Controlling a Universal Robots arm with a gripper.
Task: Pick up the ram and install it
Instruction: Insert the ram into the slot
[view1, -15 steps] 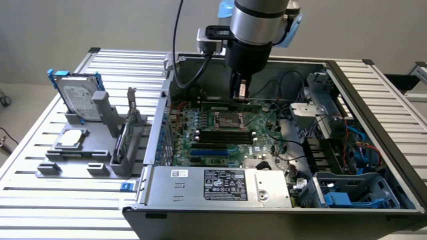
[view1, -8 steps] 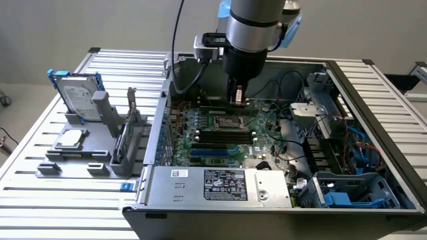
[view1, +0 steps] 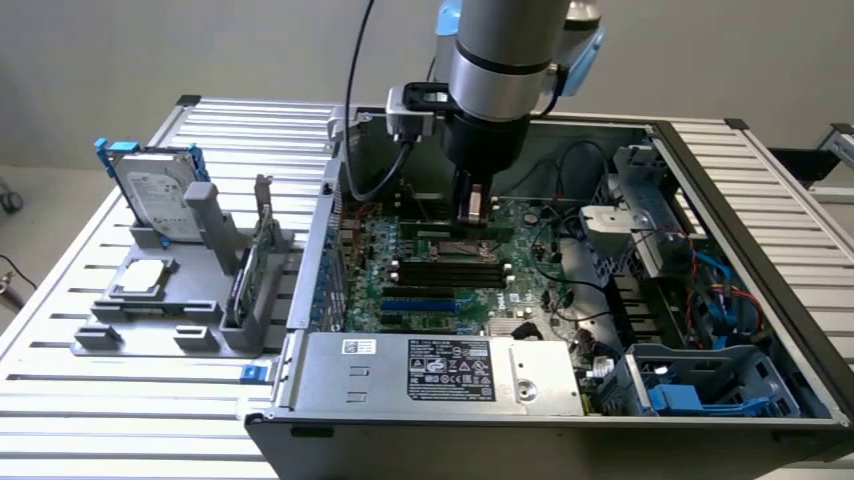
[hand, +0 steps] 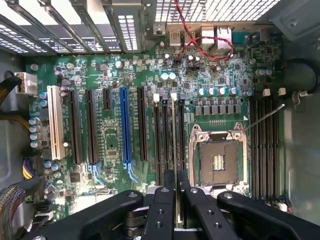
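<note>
Gripper (hand: 176, 175) sits low inside the open computer case (view1: 747, 200), fingers (hand: 169, 186) pinched together on the ram (hand: 174, 130), which stands on edge between them. The thin green stick runs along the black memory slots (hand: 164, 140), just beside the CPU socket (hand: 218, 161); whether its lower edge touches a slot, I can't tell. Motherboard (hand: 115, 140) spread out beneath. On the exterior view's left, outside the case, a hard drive (view1: 158, 195) stands upright in a grey rack (view1: 147, 325)
</note>
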